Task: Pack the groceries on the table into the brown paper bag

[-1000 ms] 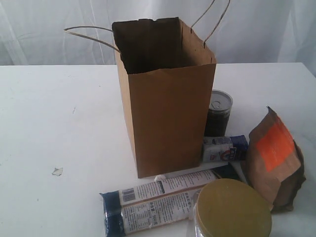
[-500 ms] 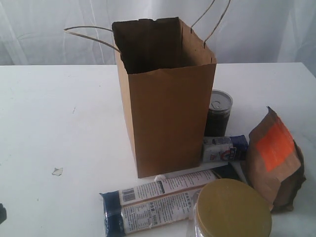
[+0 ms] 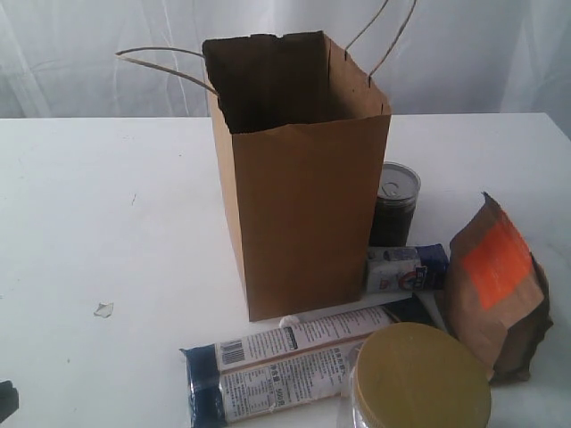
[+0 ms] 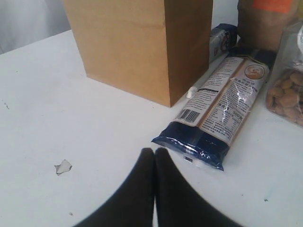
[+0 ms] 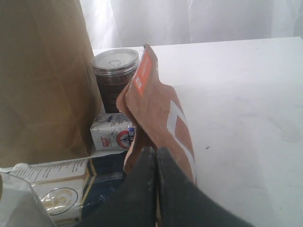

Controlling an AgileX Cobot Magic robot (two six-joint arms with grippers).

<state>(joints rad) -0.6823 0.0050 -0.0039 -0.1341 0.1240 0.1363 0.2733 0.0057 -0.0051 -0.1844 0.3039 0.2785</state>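
Brown paper bag (image 3: 303, 205) stands tall & open on the table (image 3: 107, 205). All the food sits outside the bag. Seen from the exterior cam: dark can (image 3: 394, 205) touches the bag's right side, small blue-white packet (image 3: 406, 267) is by its right front corner, brown pouch (image 3: 495, 285) is farther right. Long navy-tan packet (image 3: 285, 361) lies flat in front of the bag, w/ gold-lidded jar (image 3: 419, 379) more to the front-right. Left gripper (image 4: 155, 153) is pinched tight, holds nothing, front-left of the bag. Right gripper (image 5: 152, 153) is pinched tight too, empty, on the bag's right.
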